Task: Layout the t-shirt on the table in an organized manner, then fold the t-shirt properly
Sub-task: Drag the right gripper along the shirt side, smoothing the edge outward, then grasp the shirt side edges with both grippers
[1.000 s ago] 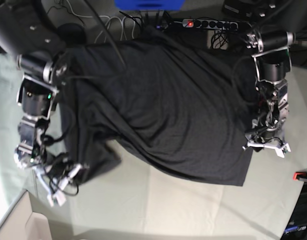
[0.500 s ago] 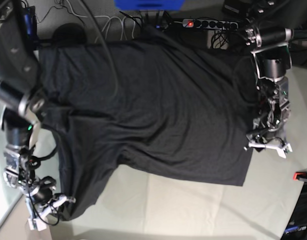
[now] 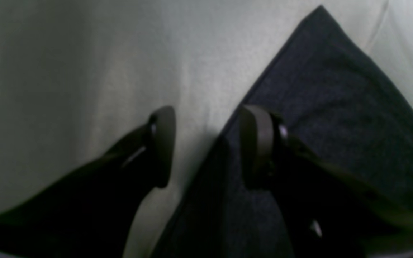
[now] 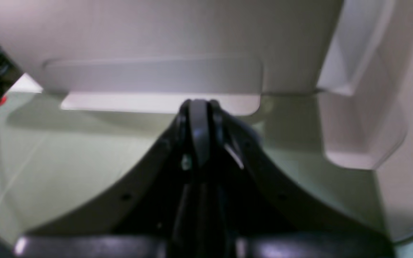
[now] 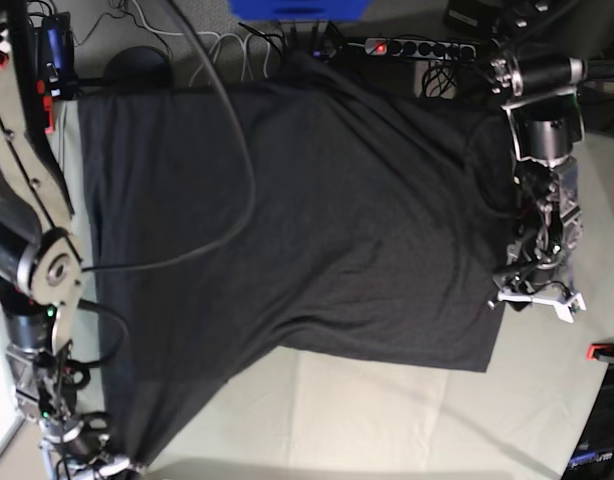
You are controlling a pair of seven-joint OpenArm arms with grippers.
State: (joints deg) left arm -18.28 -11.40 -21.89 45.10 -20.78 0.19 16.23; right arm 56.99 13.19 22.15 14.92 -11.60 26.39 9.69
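T-shirt [image 5: 297, 220] spread, left fingers [image 3: 206, 147] straddling hem

The table [image 5: 387, 420], covered in pale grey-green cloth, is largely overlaid by the dark t-shirt [image 5: 307, 210]; bare cloth is seen toward six o'clock.

A robotics lab: cloth-covered table [image 5: 387, 410], power strip [image 5: 417, 47] and loose cables [image 5: 222, 45].

matt knit t-shirt [image 5: 307, 220], cloth table [image 5: 387, 420]
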